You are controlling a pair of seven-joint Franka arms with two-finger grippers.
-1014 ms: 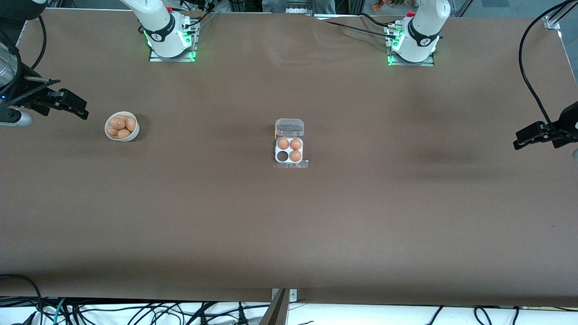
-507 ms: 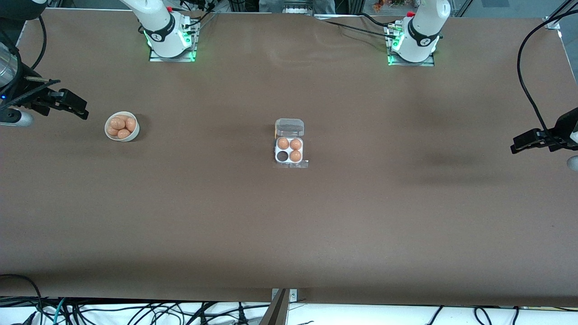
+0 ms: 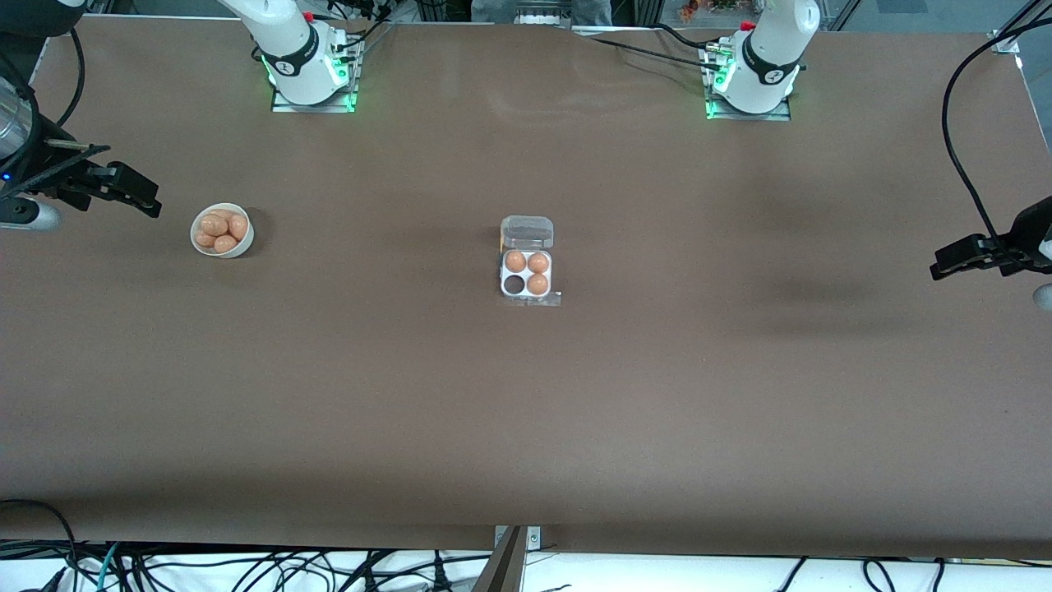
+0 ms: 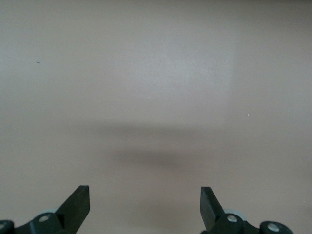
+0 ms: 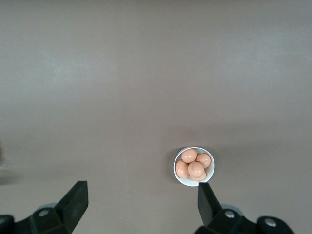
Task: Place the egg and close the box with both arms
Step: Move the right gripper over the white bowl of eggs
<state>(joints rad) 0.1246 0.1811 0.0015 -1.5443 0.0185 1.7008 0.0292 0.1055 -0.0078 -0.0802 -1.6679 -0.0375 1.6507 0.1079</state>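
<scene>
Both grippers are up in the air with their fingers spread wide and nothing between them. Right gripper (image 3: pixel 136 196) hangs over the right arm's end of the table (image 3: pixel 526 411), just beside the white bowl (image 3: pixel 243 241), which has a small pile of orange-brown eggs (image 3: pixel 220 230) in it. From the right wrist view you can see that bowl (image 5: pixel 181 179) down on the brown surface with five eggs (image 5: pixel 193 164) heaped inside.

Left gripper (image 3: pixel 953 259) hangs over the left arm's end of the table, well apart from everything, and its wrist view shows only bare tabletop (image 4: pixel 156 97) between the two black fingertips (image 4: pixel 78 202).

Box (image 3: pixel 527 275) sits mid-table between the two arms, lid (image 3: pixel 527 232) flipped open on the side toward the bases. Three cups hold eggs, and the empty cup (image 3: pixel 514 284) is the one nearer the front camera, on the right arm's side.
</scene>
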